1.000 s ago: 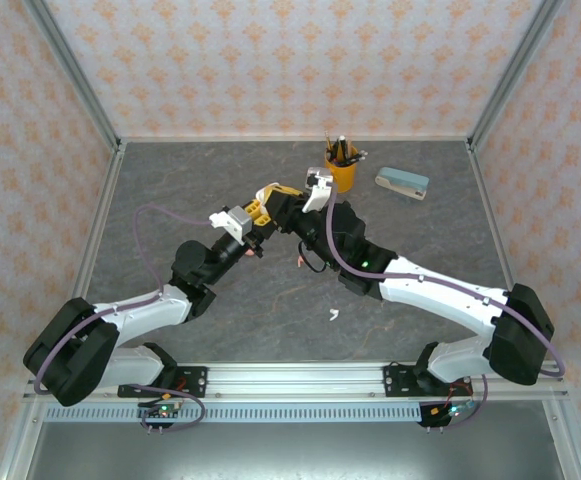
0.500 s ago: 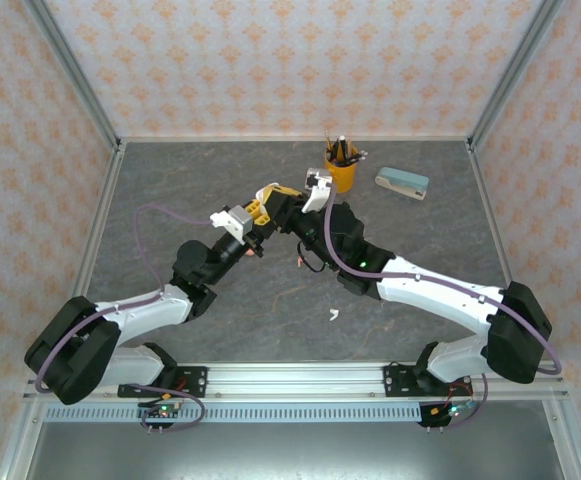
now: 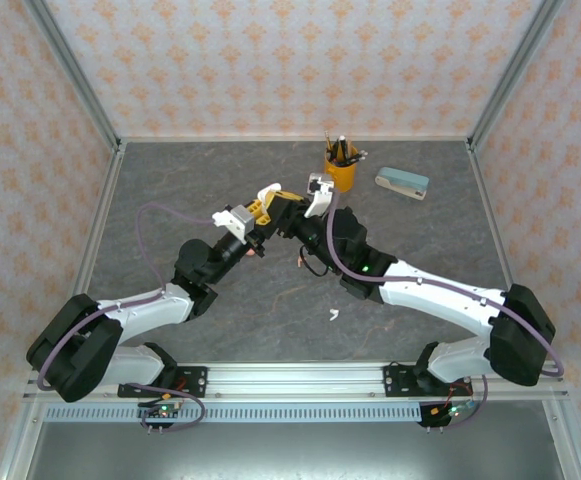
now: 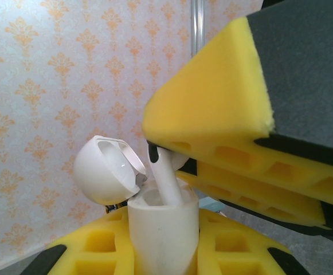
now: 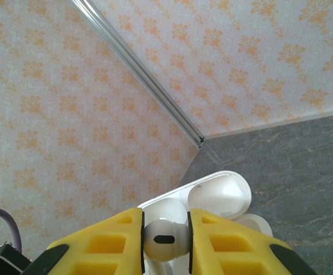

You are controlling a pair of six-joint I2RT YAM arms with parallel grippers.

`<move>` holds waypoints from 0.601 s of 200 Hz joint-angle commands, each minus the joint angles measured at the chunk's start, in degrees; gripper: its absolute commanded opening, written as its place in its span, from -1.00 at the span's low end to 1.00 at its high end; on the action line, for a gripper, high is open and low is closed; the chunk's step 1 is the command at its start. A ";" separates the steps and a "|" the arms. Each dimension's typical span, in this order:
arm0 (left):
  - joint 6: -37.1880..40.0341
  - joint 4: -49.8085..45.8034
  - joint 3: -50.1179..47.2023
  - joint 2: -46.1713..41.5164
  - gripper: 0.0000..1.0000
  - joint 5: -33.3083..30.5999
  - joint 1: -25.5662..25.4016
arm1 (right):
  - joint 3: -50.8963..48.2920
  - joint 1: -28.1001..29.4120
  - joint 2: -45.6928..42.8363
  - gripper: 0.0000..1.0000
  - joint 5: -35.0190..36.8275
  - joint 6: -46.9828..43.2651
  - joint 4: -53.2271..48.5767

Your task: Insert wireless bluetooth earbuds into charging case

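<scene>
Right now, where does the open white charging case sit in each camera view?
Top external: charging case at centre, where the two arms meet, lid up.
Left wrist: charging case bottom centre, upright, lid hinged open leftward.
Right wrist: charging case low centre, behind the pinched earbud.
Shared landmark: the orange-patterned wall.

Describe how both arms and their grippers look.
The left arm and right arm have white links between black joints, each with a lilac cable. A small green light shows on the right arm. The left gripper and right gripper have yellow fingers with rectangular recesses and dark grey panels.
</scene>
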 commanded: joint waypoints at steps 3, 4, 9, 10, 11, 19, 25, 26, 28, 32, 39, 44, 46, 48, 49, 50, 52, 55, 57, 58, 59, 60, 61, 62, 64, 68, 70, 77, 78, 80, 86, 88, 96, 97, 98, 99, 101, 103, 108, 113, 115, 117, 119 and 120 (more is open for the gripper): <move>-0.82 4.13 2.81 -0.04 -1.00 -0.93 -0.54 | -1.24 0.05 -1.00 -0.57 -1.71 0.80 -0.87; -0.83 4.13 2.83 -0.07 -1.00 -0.89 -0.53 | -1.20 0.06 -0.91 -0.57 -1.74 0.80 -0.89; -0.81 4.13 2.85 -0.08 -1.00 -0.85 -0.54 | -1.23 -0.02 -0.82 -0.57 -1.97 0.77 -0.98; -0.87 4.13 2.89 -0.09 -1.00 -0.84 -0.53 | -1.24 0.02 -0.78 -0.57 -1.99 0.79 -0.99; -0.86 4.09 2.87 -0.10 -1.00 -0.84 -0.52 | -1.20 -0.01 -0.75 -0.57 -2.05 0.75 -1.00; -0.93 4.13 2.86 -0.10 -1.00 -0.76 -0.53 | -1.02 0.01 -0.39 -0.57 -2.47 0.64 -1.32; -0.89 4.14 2.93 -0.06 -1.00 -0.69 -0.56 | -0.83 0.06 -0.06 -0.57 -2.80 0.58 -1.65; -0.87 4.14 2.94 -0.04 -1.00 -0.68 -0.58 | -0.82 0.01 0.00 -0.57 -2.90 0.61 -1.68; -0.92 4.13 2.94 -0.09 -1.00 -0.67 -0.60 | -0.70 0.05 0.16 -0.57 -3.01 0.63 -1.70; -1.01 4.13 2.94 -0.09 -1.00 -0.53 -0.57 | -0.61 0.04 0.44 -0.57 -3.34 0.55 -1.79; -0.94 4.05 3.00 -0.10 -1.00 -0.45 -0.61 | -0.48 0.05 0.90 -0.57 -3.95 0.52 -1.87; -0.99 4.04 3.01 -0.10 -1.00 -0.49 -0.62 | -0.33 0.05 1.17 -0.57 -4.27 0.52 -2.11; -1.01 4.04 2.96 -0.10 -1.00 -0.49 -0.61 | -0.29 0.05 1.31 -0.57 -4.37 0.47 -2.20; -1.06 4.04 2.94 -0.08 -1.00 -0.47 -0.61 | -0.21 0.06 1.43 -0.57 -4.46 0.50 -2.27; -1.00 4.04 2.94 -0.05 -1.00 -0.48 -0.65 | -0.20 0.06 1.49 -0.57 -4.51 0.52 -2.34; -1.01 4.04 2.94 -0.08 -1.00 -0.49 -0.63 | -0.20 0.06 1.52 -0.57 -4.54 0.58 -2.37; -1.06 4.04 2.96 -0.10 -1.00 -0.49 -0.61 | -0.19 -0.01 1.62 -0.57 -4.57 0.57 -2.47; -1.06 4.04 2.99 -0.08 -1.00 -0.49 -0.63 | -0.19 -0.02 1.78 -0.57 -4.65 0.61 -2.50; -1.05 4.04 2.95 -0.12 -1.00 -0.49 -0.68 | -0.19 -0.02 1.85 -0.57 -4.65 0.62 -2.54; -1.08 4.04 2.94 -0.16 -1.00 -0.49 -0.64 | -0.15 0.01 1.94 -0.57 -4.73 0.63 -2.57; -1.09 4.04 2.94 -0.17 -1.00 -0.49 -0.62 | -0.17 0.03 1.97 -0.57 -4.74 0.59 -2.58; -1.06 4.04 2.94 -0.14 -1.00 -0.49 -0.66 | -0.22 0.05 1.98 -0.57 -4.79 0.56 -2.58; -1.08 4.04 2.94 -0.17 -1.00 -0.49 -0.63 | -0.25 0.05 2.03 -0.57 -4.81 0.60 -2.58; -1.05 4.04 2.94 -0.18 -1.00 -0.49 -0.62 | -0.22 0.05 2.10 -0.57 -4.82 0.66 -2.58; -1.07 4.04 2.94 -0.14 -1.00 -0.49 -0.63 | -0.26 0.06 2.13 -0.57 -4.90 0.68 -2.58; -0.99 4.04 2.94 -0.19 -1.00 -0.54 -0.61 | -0.34 0.01 2.27 -0.57 -4.94 0.63 -2.65; -1.01 4.04 2.94 -0.21 -1.00 -0.57 -0.61 | -0.40 0.05 2.31 -0.56 -4.99 0.63 -2.71; -0.98 4.03 2.94 -0.28 -1.00 -0.57 -0.62 | -0.53 0.04 2.43 -0.56 -5.07 0.62 -2.89; -1.00 4.04 2.94 -0.28 -1.00 -0.58 -0.61 | -0.54 0.05 2.43 -0.56 -5.08 0.62 -2.87; -0.97 4.00 2.94 -0.35 -1.00 -0.60 -0.61 | -0.61 -0.01 2.50 -0.56 -5.05 0.63 -2.85; -0.97 3.92 2.94 -0.40 -1.00 -0.71 -0.65 | -0.84 0.05 2.55 -0.56 -5.10 0.71 -2.80; -0.99 3.95 2.94 -0.38 -1.00 -0.70 -0.62 | -0.92 0.03 2.53 -0.56 -5.10 0.74 -2.77; -0.95 3.95 2.94 -0.43 -1.00 -0.80 -0.61 | -1.14 0.06 2.61 -0.55 -5.27 0.73 -2.63; -0.99 3.95 2.94 -0.44 -1.00 -0.82 -0.65 | -1.15 0.06 2.61 -0.56 -5.27 0.72 -2.61; -1.00 3.95 2.94 -0.45 -1.00 -0.83 -0.67 | -1.15 0.01 2.61 -0.56 -5.32 0.77 -2.60; -1.01 3.95 2.94 -0.45 -1.00 -0.84 -0.64 | -1.20 0.03 2.66 -0.56 -5.34 0.79 -2.59; -1.00 3.98 2.94 -0.43 -1.00 -0.78 -0.61 | -1.28 0.05 2.56 -0.55 -5.31 0.80 -2.52; -1.01 4.03 2.96 -0.45 -1.00 -0.83 -0.61 | -1.32 0.05 2.58 -0.55 -5.35 0.81 -2.46; -1.02 4.04 2.94 -0.40 -1.00 -0.82 -0.61 | -1.45 -0.01 2.55 -0.55 -5.53 0.77 -2.33; -1.02 4.00 2.94 -0.45 -1.00 -0.84 -0.61 | -1.46 0.02 2.58 -0.55 -5.75 0.75 -2.24; -1.02 3.97 2.94 -0.45 -1.00 -0.84 -0.61 | -1.56 0.03 2.63 -0.55 -5.79 0.79 -2.23; -1.02 3.96 2.94 -0.46 -1.00 -0.89 -0.61 | -1.59 0.05 2.62 -0.55 -5.87 0.74 -2.23; -1.02 3.96 2.94 -0.46 -1.00 -0.86 -0.65 | -1.59 0.08 2.61 -0.55 -5.93 0.79 -2.19; -1.02 3.95 2.94 -0.46 -1.00 -0.89 -0.67 | -1.64 0.02 2.61 -0.55 -6.00 0.75 -2.17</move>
